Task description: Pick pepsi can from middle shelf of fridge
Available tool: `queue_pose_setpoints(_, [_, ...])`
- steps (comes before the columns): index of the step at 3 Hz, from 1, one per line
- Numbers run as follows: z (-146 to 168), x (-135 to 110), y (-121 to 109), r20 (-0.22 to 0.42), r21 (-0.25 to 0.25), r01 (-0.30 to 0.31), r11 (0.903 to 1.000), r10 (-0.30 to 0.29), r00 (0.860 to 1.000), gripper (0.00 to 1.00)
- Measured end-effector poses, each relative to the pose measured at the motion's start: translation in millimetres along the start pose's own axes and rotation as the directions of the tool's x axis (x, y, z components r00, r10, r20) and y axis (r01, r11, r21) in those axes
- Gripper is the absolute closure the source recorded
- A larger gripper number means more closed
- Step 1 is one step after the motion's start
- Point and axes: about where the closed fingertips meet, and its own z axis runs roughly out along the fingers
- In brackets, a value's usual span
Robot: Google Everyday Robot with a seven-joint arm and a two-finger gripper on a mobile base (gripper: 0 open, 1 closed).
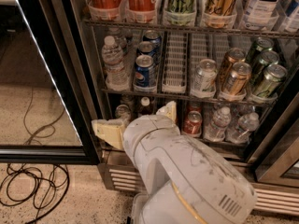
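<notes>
The pepsi can [144,72] stands upright at the front of its lane on the middle shelf [187,97] of the fridge [70,55], with more blue cans in line behind it. The glass door is swung open to the left. My gripper [133,119] is below the middle shelf, in front of the lower shelf and lower than the pepsi can. It is open and empty, with one cream finger [107,132] to the left and the other [167,112] to the right. My white arm hides part of the lower shelf.
A water bottle [113,62] stands left of the pepsi can, with empty white lane trays [175,62] to its right. Further right are a clear can [204,77], gold cans [236,78] and green cans [268,80]. Tall cans fill the top shelf. Cables [32,185] lie on the floor.
</notes>
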Motion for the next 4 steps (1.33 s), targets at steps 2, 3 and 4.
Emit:
queue_pose_setpoints(2, [0.0, 0.0, 0.0, 0.000, 0.000, 0.000, 1.0000, 0.000, 1.000, 0.00])
queue_pose_setpoints(3, [4.6, -0.2, 20.4, 0.009, -0.046, -0.035, 0.9983, 0.035, 0.999, 0.00])
queue_pose_setpoints(4, [4.6, -0.2, 20.3, 0.009, -0.046, -0.035, 0.9983, 0.035, 0.999, 0.00])
